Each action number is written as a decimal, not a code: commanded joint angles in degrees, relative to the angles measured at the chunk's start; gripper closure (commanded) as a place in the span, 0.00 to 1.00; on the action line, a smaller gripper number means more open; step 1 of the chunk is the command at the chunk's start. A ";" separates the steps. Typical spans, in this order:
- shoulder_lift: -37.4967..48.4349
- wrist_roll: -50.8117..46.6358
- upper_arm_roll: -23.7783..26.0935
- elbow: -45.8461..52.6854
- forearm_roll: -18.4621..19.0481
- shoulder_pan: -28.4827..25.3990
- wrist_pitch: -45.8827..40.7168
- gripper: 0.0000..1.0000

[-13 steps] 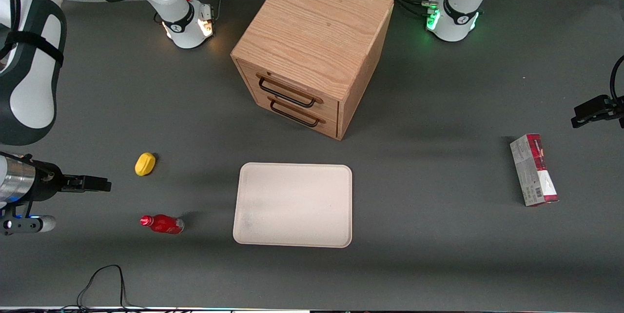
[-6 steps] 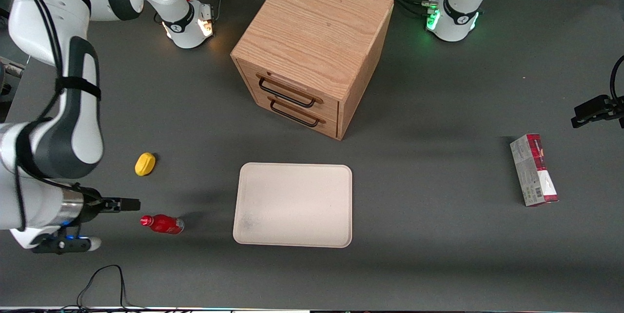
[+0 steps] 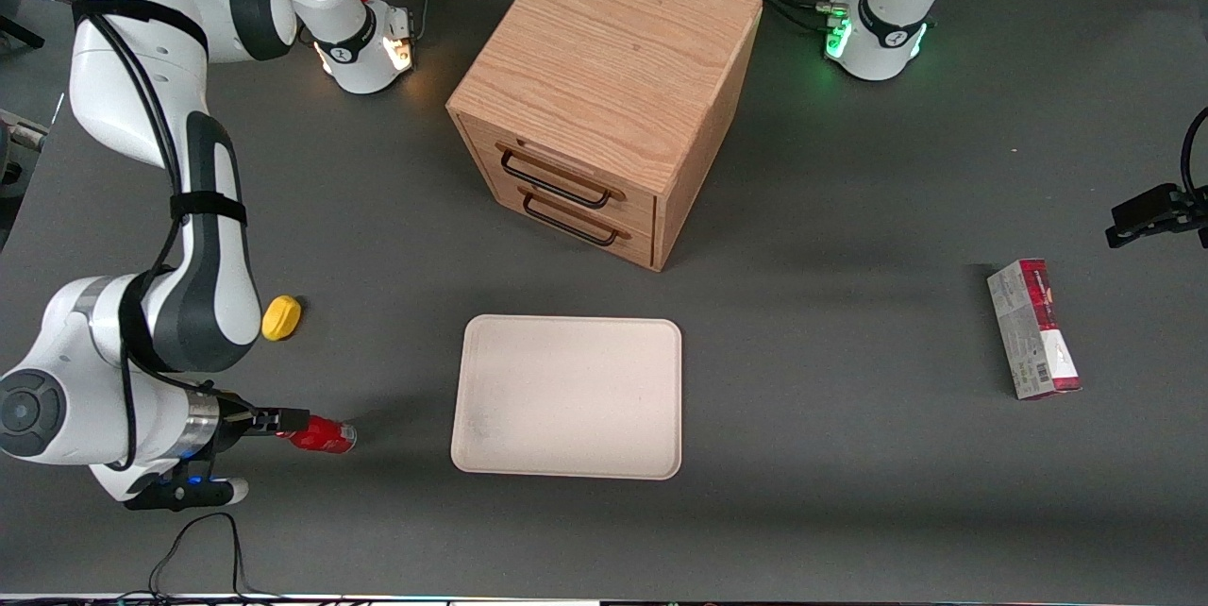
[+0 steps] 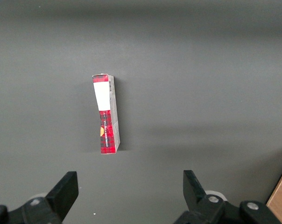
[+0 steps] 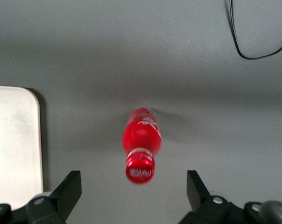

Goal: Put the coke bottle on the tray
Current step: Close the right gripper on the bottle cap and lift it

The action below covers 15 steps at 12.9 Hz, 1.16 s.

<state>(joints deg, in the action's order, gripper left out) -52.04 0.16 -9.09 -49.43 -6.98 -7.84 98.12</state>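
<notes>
While pincer (image 3: 294,419) gapes: one coke bottle (image 3: 323,435); one tray (image 3: 568,396).

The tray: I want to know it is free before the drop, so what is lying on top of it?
Nothing lies on the tray; only faint smudges show. The coke bottle stands on the table beside it, under the open gripper.

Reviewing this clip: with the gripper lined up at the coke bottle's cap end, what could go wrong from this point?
1. The coke bottle stands upright; it may tip over if one finger of the open gripper touches it first.
2. The gripper is at the cap end, so a grip there could let the bottle tilt or slip in transit.
3. The tray has a raised rim; a low carry might clip it.
</notes>
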 commanded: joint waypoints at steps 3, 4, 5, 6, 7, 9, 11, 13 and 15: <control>-2.28 -0.86 -0.31 1.44 0.39 -0.15 0.85 0.01; -2.19 -0.86 -0.31 1.44 0.39 -0.15 0.85 0.01; -2.19 -0.86 -0.31 1.26 0.39 -0.15 0.85 0.02; -2.19 -0.86 -0.31 1.09 0.47 -0.15 0.85 0.06; -2.19 -0.86 -0.31 1.09 0.47 -0.15 0.85 0.13; -2.19 -0.95 -0.31 1.09 0.65 -0.24 0.76 0.31; -2.19 -0.95 -0.31 1.09 0.82 -0.24 0.50 0.57; -2.10 -1.04 -0.31 1.09 0.82 -0.24 0.14 0.86; -2.01 -1.04 -0.31 1.09 0.82 -0.24 -0.03 1.00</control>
<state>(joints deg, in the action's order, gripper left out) -53.69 0.15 -9.20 -49.42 -6.80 -7.85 98.84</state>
